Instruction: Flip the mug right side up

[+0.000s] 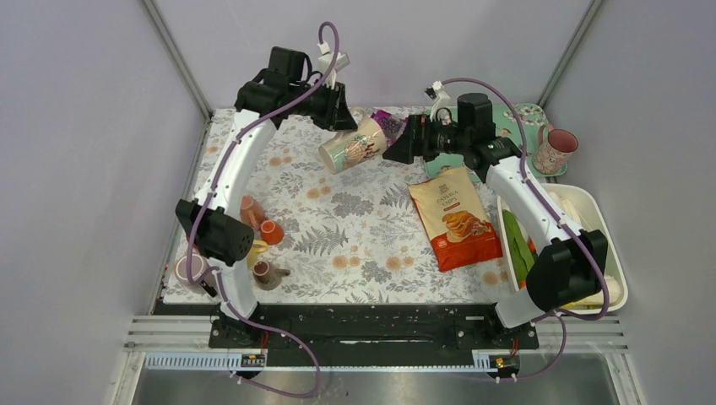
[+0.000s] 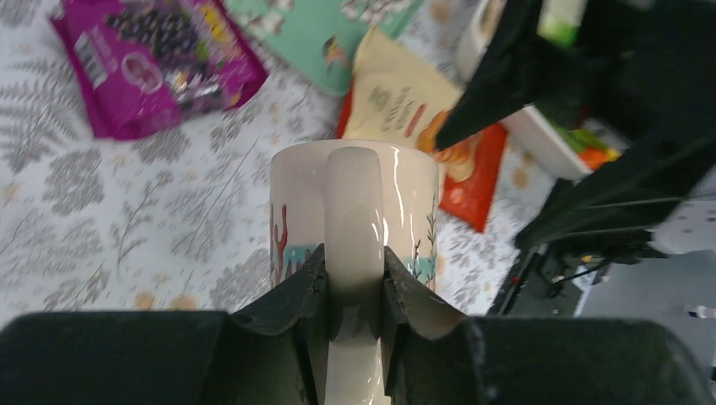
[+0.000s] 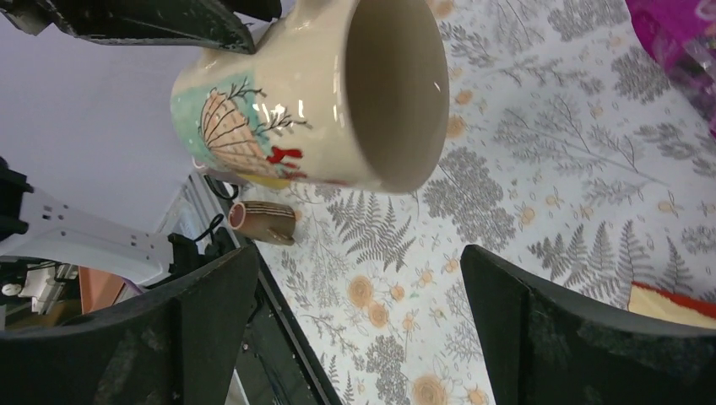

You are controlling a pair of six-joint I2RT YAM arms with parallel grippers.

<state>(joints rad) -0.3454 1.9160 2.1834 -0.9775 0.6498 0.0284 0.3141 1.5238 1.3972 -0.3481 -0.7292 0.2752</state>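
Mug [image 1: 353, 145]: off the surface [image 1: 363, 245], tipped sideways, mouth toward right jaws. Left jaws: pinching its handle [image 2: 353, 211]. Right jaws: spread wide, near the mug, not touching it.

My top camera looks down from the near side over the whole table [image 1: 363, 240]. Both wrist cameras sit close, facing the mug [image 1: 353, 145] from opposite sides; all three share it.
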